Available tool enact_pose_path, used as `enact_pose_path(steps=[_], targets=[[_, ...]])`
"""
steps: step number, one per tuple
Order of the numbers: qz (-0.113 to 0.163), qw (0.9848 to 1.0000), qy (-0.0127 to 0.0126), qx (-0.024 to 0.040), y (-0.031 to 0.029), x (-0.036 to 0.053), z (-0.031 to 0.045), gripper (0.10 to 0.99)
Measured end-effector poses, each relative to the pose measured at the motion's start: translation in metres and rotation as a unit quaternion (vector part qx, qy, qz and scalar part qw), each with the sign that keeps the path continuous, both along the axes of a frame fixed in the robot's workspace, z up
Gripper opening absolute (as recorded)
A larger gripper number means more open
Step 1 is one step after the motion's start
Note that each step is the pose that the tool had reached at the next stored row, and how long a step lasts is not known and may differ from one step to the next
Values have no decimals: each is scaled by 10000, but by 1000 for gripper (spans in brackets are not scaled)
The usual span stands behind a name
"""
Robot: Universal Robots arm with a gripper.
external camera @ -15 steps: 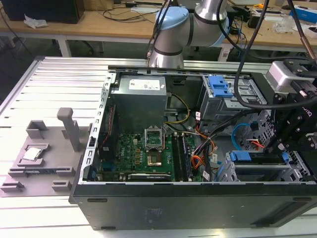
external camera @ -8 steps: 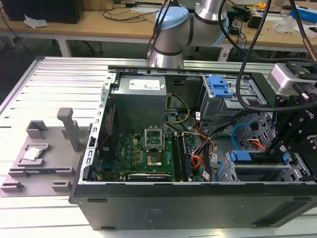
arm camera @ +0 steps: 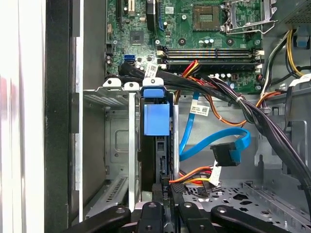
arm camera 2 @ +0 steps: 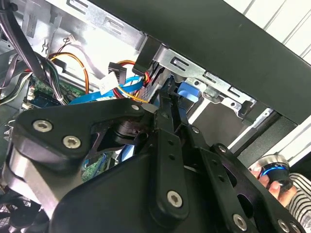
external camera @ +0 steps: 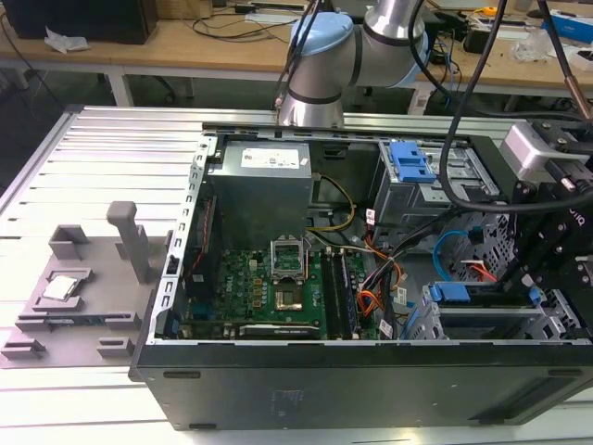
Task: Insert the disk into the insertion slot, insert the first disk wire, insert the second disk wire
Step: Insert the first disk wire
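**Operator:** What is the gripper (arm camera: 167, 188) doing?

**Technician:** It is sitting right at the near edge of the disk (arm camera: 156, 121). It is nearly closed, but whether it is gripping something cannot be told.

**Operator:** Where is the disk lying?

**Technician:** It is standing on edge inside the insertion slot (arm camera: 116, 145), with its blue carrier tab pointing toward the motherboard (arm camera: 194, 34).

**Operator:** And the second disk wire (arm camera: 209, 144)?

**Technician:** It is looping just beside the slot. Its dark plug is hanging free, apart from the disk. 1 bundle of red, orange and yellow wires (arm camera: 197, 174) is lying just beside that plug, near the gripper.

**Operator:** What is lying farther off?

**Technician:** 1 black cable bundle (arm camera: 233, 94) is crossing between the slot and the motherboard. In the exterior view, the power supply (external camera: 259, 185) is sitting at the far end of the computer case (external camera: 371, 389). 1 grey fixture tray (external camera: 83, 306) is lying on the slatted table (external camera: 111, 148) at the exterior view's left.
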State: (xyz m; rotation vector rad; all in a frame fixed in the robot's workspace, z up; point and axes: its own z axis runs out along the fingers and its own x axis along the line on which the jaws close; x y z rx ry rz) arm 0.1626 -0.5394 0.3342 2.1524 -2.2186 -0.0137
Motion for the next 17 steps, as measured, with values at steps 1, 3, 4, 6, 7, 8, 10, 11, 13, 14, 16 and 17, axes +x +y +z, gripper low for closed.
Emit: enact_pose_path(steps=[1, 3, 4, 6, 7, 8, 10, 11, 13, 14, 16, 17], targets=[[0, 10000, 0, 0, 0, 0, 0, 184], [0, 10000, 1, 5, 0, 0, -5, 196], [0, 10000, 0, -9, 0, 0, 5, 259], [0, 10000, 0, -13, 0, 0, 61, 259], [0, 10000, 0, -13, 0, -1, 107, 259], [0, 10000, 0, -12, 0, 0, 172, 259], [0, 10000, 0, -13, 1, 0, 225, 259], [0, 10000, 0, -13, 4, 0, 255, 259], [0, 10000, 0, -13, 6, 0, 285, 259], [0, 10000, 0, -12, 5, 0, 303, 247], [0, 10000, 0, -13, 6, 0, 341, 114], [0, 10000, 0, -13, 6, 0, 366, 106]])
